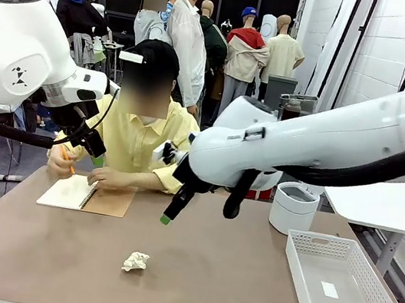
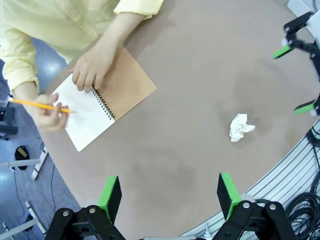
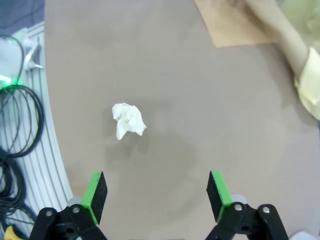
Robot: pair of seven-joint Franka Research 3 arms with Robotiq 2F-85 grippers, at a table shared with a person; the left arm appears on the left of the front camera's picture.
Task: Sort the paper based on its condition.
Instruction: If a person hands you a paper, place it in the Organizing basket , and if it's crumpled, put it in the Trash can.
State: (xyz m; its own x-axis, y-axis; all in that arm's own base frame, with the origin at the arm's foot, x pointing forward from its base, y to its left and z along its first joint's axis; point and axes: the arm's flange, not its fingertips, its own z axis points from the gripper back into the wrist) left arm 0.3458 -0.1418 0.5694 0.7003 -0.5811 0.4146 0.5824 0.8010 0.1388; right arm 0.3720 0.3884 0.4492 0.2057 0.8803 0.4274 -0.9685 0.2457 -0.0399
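Front view has the crumpled paper ball (image 1: 135, 262) lying alone on the brown worktop (image 1: 225, 295), left of centre and near the robot's edge. On the right, a white mesh basket (image 1: 343, 288) holds one small flat paper slip (image 1: 329, 289), and a white round tub (image 1: 293, 207) stands just behind it. The basket looks to be the place for flat pieces, so the tub is probably meant for crumpled ones.

Across the worktop, the person presses down a page of the spiral notebook (image 1: 86, 196) with one palm and writes on it with a pencil (image 2: 40, 105). The palm likely keeps the page from sliding.

The right hand (image 1: 198, 213) hangs above the middle of the worktop with its fingers spread wide and nothing between them. From its own wrist camera, the ball sits ahead of the pads and off toward the left one, well apart and not in the gap. My guess is that it must shift over the ball and come down before closing.

The left hand (image 2: 170, 192) is also wide and empty, raised on the notebook's side with the ball off to its right.
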